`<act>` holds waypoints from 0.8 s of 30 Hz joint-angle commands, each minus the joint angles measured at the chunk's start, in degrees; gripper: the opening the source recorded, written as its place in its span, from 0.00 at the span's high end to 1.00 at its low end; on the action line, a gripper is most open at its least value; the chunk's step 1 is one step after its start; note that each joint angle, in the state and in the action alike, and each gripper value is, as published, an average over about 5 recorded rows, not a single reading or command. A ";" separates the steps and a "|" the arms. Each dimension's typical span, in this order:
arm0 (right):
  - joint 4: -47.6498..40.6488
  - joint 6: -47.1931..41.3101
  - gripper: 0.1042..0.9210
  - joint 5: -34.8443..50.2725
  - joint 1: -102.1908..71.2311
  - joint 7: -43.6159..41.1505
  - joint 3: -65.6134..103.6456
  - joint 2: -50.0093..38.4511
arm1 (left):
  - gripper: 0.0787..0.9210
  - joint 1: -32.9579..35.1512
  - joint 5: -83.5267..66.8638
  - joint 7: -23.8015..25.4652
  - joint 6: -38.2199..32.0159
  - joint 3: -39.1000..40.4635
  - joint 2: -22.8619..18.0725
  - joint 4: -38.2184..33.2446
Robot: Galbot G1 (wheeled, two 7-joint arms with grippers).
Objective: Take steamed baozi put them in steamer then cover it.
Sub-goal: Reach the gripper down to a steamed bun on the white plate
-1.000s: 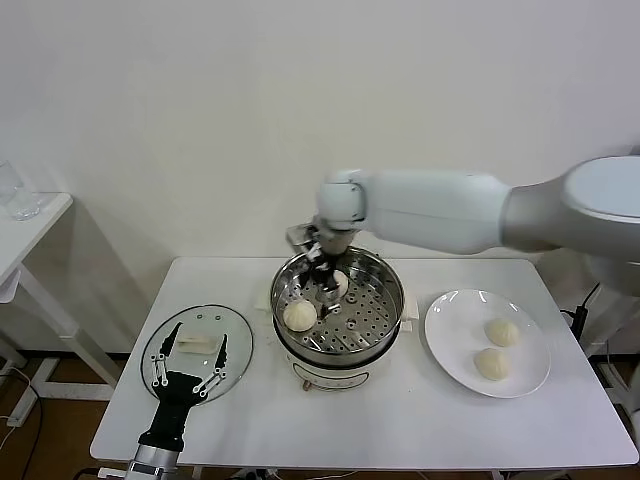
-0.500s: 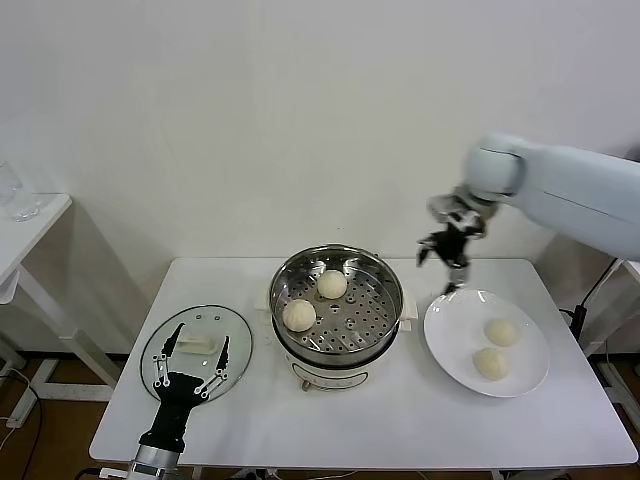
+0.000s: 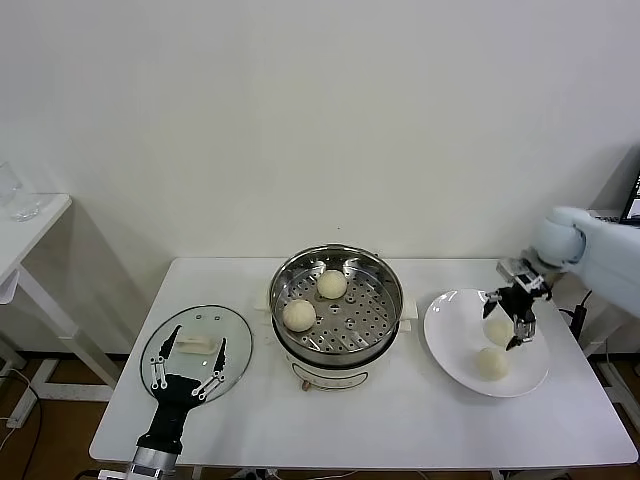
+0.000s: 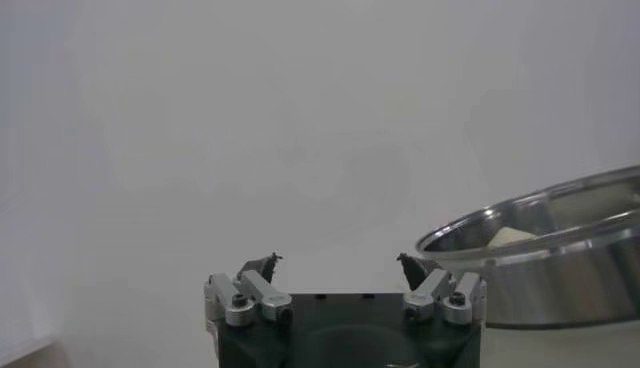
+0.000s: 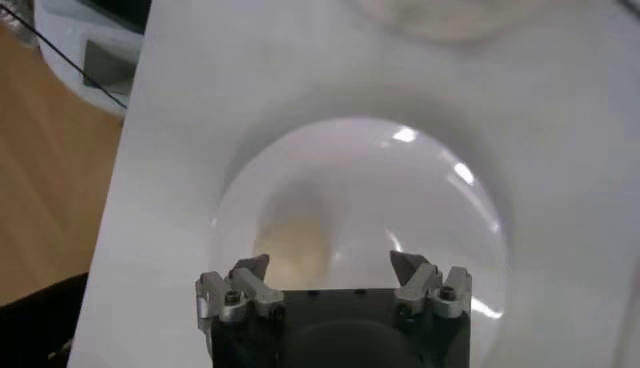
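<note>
While the left claw [image 3: 187, 375] idles spread over the cover [image 3: 197, 352], right claw [image 3: 515, 318] hovers wide above the plate [image 3: 455, 345].

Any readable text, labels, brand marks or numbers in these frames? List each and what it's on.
None readable in any view.
steamer: no brand mark or label shows on the steel wall or white base.
cover: plain glass, plain handle.
plate: plain white.
left gripper and right gripper: no markings legible.
Dark screen edge at the far right: too little showing to read.
</note>
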 commanded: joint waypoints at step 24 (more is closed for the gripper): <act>-2.70 -0.55 0.17 -3.81 -12.06 7.27 5.86 0.13 | 0.12 0.18 -0.04 -0.09 -0.06 -0.66 -0.15 0.07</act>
